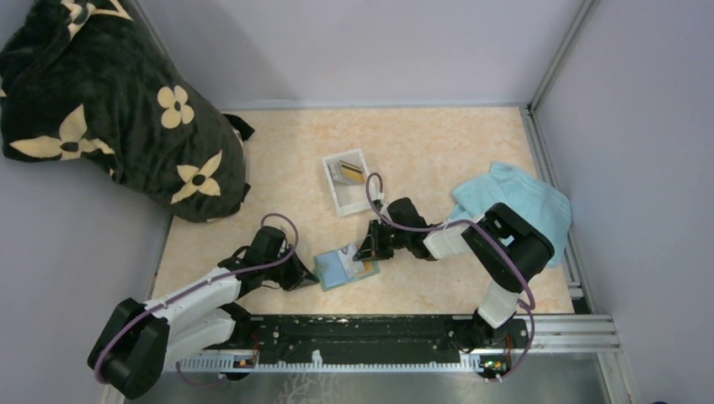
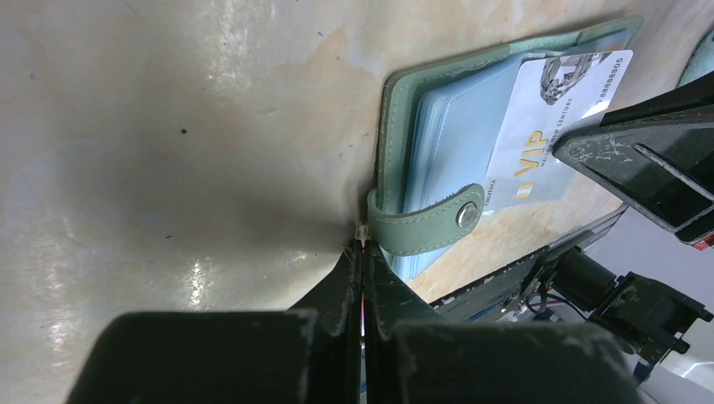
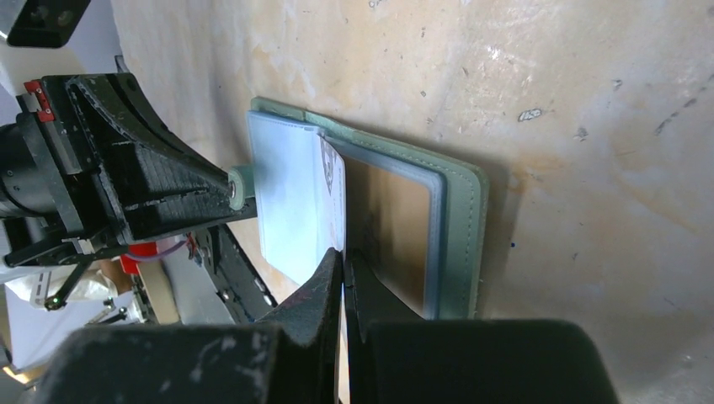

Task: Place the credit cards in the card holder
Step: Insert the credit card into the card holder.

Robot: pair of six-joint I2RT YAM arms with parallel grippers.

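The card holder (image 1: pixel 335 271) lies open on the table, grey-green outside (image 2: pixel 396 126), pale blue inside (image 3: pixel 286 194). My right gripper (image 3: pixel 343 257) is shut on a whitish credit card marked VIP (image 2: pixel 547 109). The card's other end lies among the holder's pale blue leaves (image 3: pixel 331 181). In the top view the right gripper (image 1: pixel 368 251) is at the holder's right edge. My left gripper (image 2: pixel 362 246) is shut, its tips against the base of the holder's snap strap (image 2: pixel 421 227), at the holder's left edge (image 1: pixel 305 273). More cards (image 1: pixel 352 172) lie in a white tray.
The white tray (image 1: pixel 338 202) stands behind the holder. A light blue towel (image 1: pixel 522 202) lies at the right. A dark flowered blanket (image 1: pixel 109 109) fills the back left corner. A black rail (image 1: pixel 379 332) runs along the near edge.
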